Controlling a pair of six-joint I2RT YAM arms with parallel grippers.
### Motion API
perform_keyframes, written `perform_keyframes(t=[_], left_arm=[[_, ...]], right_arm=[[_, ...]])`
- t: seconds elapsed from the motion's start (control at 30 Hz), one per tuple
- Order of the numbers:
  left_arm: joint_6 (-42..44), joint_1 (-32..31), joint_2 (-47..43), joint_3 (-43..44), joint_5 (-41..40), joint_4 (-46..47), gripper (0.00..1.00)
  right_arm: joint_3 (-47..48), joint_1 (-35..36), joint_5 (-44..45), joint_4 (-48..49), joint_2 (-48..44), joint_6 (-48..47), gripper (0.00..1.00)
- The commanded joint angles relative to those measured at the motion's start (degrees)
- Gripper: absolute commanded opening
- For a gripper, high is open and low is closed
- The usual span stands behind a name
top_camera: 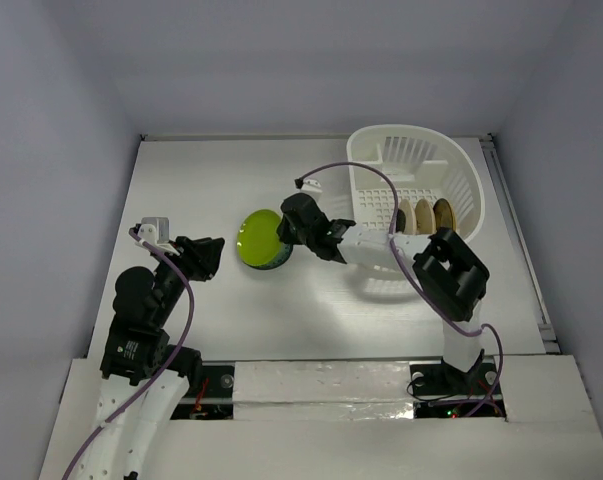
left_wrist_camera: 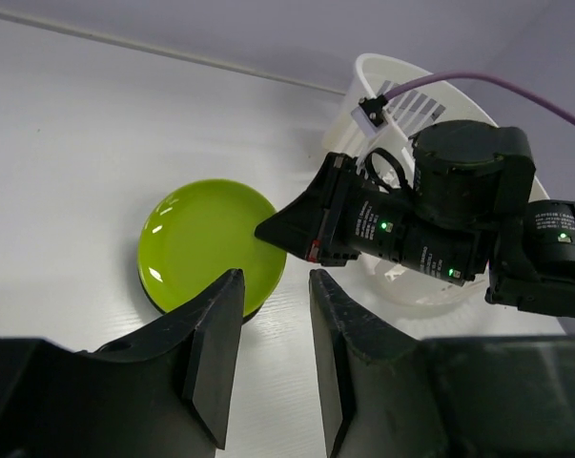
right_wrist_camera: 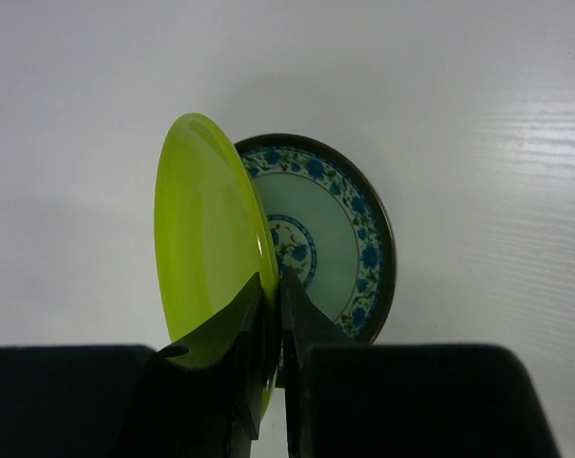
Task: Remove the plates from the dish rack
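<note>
Your right claw pinches lime plate rim, half-hiding patterned plate on desk. Left claw spread. Three plates edge-on in dish rack, right arm partly covering them.

Overhead and both wrist views share the lime plate.

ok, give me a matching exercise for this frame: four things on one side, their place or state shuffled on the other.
Things:
1. lime green plate
2. blue-patterned plate
3. amber plate
4. left gripper

States:
A. open, holding nothing
B. standing in the dish rack
C. rim pinched in the right gripper
D. lying flat on the table

Pairs: 1-C, 2-D, 3-B, 4-A
</note>
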Motion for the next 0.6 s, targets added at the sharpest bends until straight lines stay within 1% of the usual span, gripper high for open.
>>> perform_keyframes(t=[0.0,0.07,0.13,0.17,0.23,0.27,0.37,0.43,0.5,0.53,0.57], left_arm=[[-0.1,0.2,-0.5,1.5,-0.2,2.0,0.32],[-0.1,0.2,-0.5,1.5,-0.2,2.0,0.32],[-0.1,0.2,-0.5,1.5,-0.2,2.0,0.32],[-0.1,0.2,-0.5,1.5,-0.2,2.0,0.32],[-0.1,0.2,-0.6,1.5,-0.2,1.9,0.32],[-0.1,0.2,-0.6,1.5,-0.2,2.1,0.32],[-0.1,0.2,-0.7,1.5,-0.2,2.0,0.33],[-0.1,0.2,-0.8,1.5,-0.2,2.0,0.33],[-0.2,0.2,-0.8,1.5,-0.2,2.0,0.33],[-0.2,0.2,-0.8,1.5,-0.2,2.0,0.33],[-0.2,0.2,-0.8,1.5,-0.1,2.0,0.33]], right_arm=[[-1.5,-0.5,2.3,6.0,-0.8,3.5,0.0],[-2.2,-0.5,2.4,6.5,-0.6,3.9,0.01],[-3.0,-1.0,2.6,6.4,-0.3,4.3,0.05],[-3.3,-1.0,2.7,6.4,-0.3,4.4,0.11],[-3.7,-1.0,1.9,6.3,-0.1,4.1,0.2],[-3.7,-1.0,1.7,6.2,0.4,3.8,0.26],[-3.5,-1.0,1.8,4.2,1.2,2.7,0.32],[-3.7,-1.0,1.8,3.8,1.4,2.2,0.33],[-4.2,-1.0,1.3,3.3,1.5,1.7,0.4],[-4.3,-1.0,1.0,3.1,1.5,1.4,0.4],[-4.2,-1.0,0.8,2.4,1.6,1.1,0.44]])
